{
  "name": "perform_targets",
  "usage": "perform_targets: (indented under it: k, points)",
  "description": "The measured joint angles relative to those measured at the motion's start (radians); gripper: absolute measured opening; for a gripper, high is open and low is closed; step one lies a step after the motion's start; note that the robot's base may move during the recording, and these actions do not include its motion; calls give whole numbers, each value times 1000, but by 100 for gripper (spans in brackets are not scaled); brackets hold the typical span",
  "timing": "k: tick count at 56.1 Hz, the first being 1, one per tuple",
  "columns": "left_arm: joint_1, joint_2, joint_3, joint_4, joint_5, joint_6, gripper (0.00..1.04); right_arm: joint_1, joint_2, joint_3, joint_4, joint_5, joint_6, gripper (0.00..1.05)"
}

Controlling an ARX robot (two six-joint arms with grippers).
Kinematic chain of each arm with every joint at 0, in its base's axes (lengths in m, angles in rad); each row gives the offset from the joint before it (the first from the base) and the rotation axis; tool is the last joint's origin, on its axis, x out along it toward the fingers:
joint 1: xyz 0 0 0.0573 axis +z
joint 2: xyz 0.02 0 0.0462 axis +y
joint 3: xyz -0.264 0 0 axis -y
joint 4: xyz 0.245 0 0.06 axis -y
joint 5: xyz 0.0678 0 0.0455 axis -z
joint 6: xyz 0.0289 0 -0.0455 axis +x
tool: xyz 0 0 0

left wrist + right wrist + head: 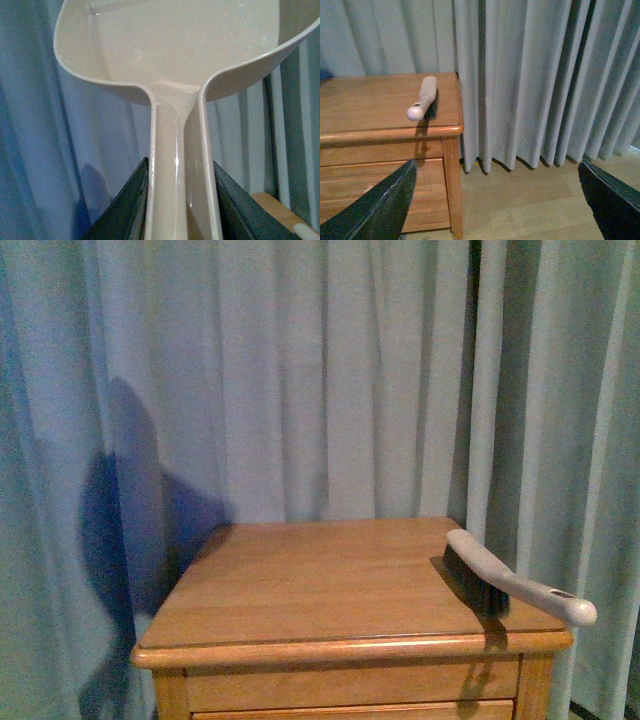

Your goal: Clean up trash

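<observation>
The trash is out of view in every frame. My left gripper (182, 200) is shut on the handle of the white dustpan (185, 45); its scoop fills the left wrist view in front of the curtain. My right gripper (497, 200) hangs open over the wooden floor beside the wooden cabinet (380, 107), nothing between its dark fingers (380, 205). A hand brush (505, 582) with a white handle and dark bristles lies on the cabinet top (320, 580) at its right edge, the handle overhanging the front right corner. The brush (422, 97) also shows in the right wrist view. Neither arm appears in the front view.
Grey-blue curtains (300, 370) hang behind and to the right of the cabinet, reaching the floor (520, 200). The cabinet has drawer fronts (375, 155) below its top and a leg (452, 190) at the corner near my right gripper.
</observation>
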Motion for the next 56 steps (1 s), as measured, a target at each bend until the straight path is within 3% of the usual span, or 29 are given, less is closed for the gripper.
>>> perform_targets:
  k: [12,30,37,40,43,49,56]
  points:
    - [152,-315,-219,-20,93,2,29,0,0,0,0,0,0,97]
    - [410,-687,-467,-155,221,-150,29,0,0,0,0,0,0,97]
    - [393,-760,-552,-168,217,-212,29,5,3,1,-3,20,0,97]
    - [385,-764,-567,-174,211,-227,29,56,51,14,-32,179,5,97]
    - [382,-765,-575,-175,208,-233,29,85,117,31,-21,255,5,97]
    - [381,-766,-575,-175,205,-243,29,107,282,101,37,245,13,97]
    - [380,-769,-575,-175,203,-248,29,97,513,285,27,163,49,97]
